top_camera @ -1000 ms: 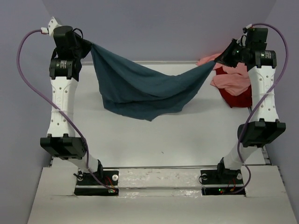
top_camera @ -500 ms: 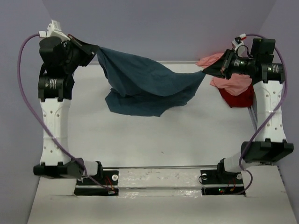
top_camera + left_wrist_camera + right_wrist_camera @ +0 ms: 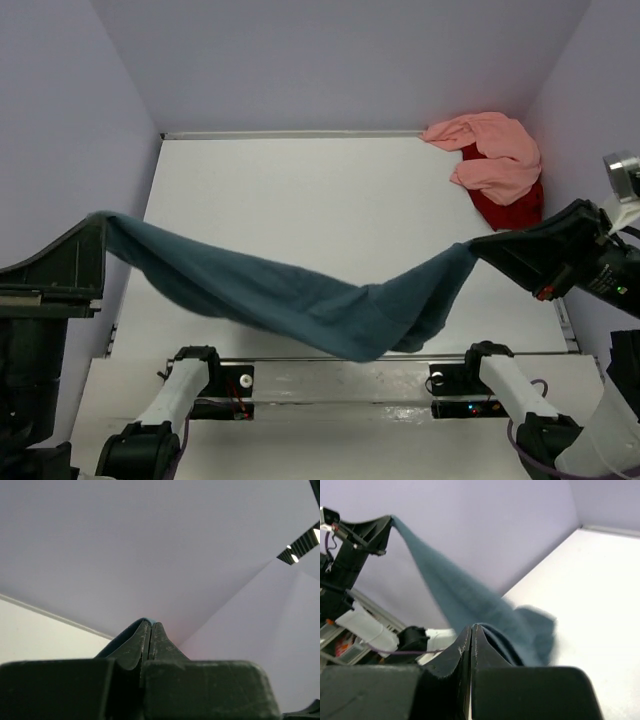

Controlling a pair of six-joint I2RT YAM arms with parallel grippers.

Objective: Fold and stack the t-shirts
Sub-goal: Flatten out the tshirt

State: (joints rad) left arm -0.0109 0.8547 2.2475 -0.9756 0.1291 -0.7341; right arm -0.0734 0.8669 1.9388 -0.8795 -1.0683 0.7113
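High above the near edge of the surface [image 3: 300, 200], I have the teal-blue shirt [image 3: 300, 305] slung between my two tools, each clamped fully shut on a pinch of its cloth. My left tool [image 3: 97, 228] holds one end out at the left side and my right tool [image 3: 482, 243] holds the other end at the right. I hold them well apart and raised so the shirt hangs in the air and its own weight can draw the creases out. Even so, it sags into a deep belly in the middle, bunched thickest toward the right, so I judge it not yet spread enough to lay flat for folding. From my left wrist only a sliver of teal shows between the closed jaws; from my right wrist the cloth runs off in a band toward the other tool. Beyond the hanging shirt, the middle of the surface is where I would lay it down. Farthest off, in the far right corner, the salmon pink shirt [image 3: 495, 150] lies crumpled partly over the red shirt [image 3: 510, 208], both unfolded and out of the way.
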